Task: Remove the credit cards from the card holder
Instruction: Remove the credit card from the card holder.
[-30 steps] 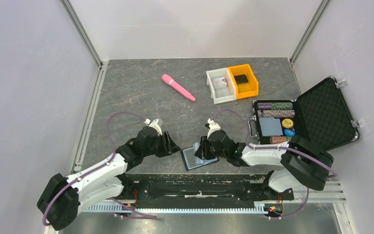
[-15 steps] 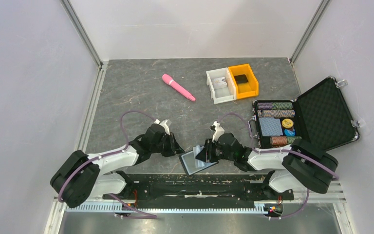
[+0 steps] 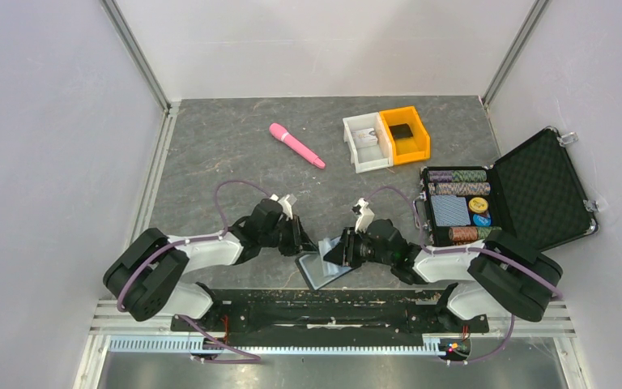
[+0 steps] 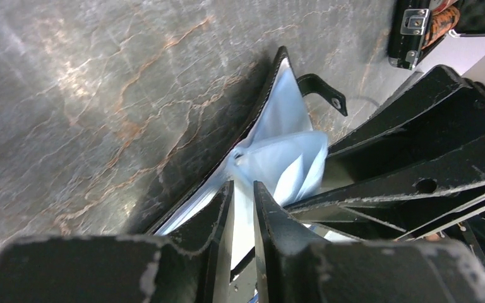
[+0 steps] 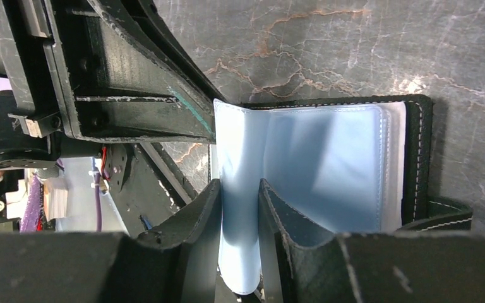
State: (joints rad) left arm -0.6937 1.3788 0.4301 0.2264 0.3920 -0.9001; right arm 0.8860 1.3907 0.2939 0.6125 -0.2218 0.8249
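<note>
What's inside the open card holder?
Pale blue plastic sleeves fan out of the card holder; only the right gripper pinches one. Whether they hold cards cannot be seen.

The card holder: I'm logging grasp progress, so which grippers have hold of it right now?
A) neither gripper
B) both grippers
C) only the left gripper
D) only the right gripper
D: only the right gripper pinches a pale blue inner leaf of the open card holder.
</note>
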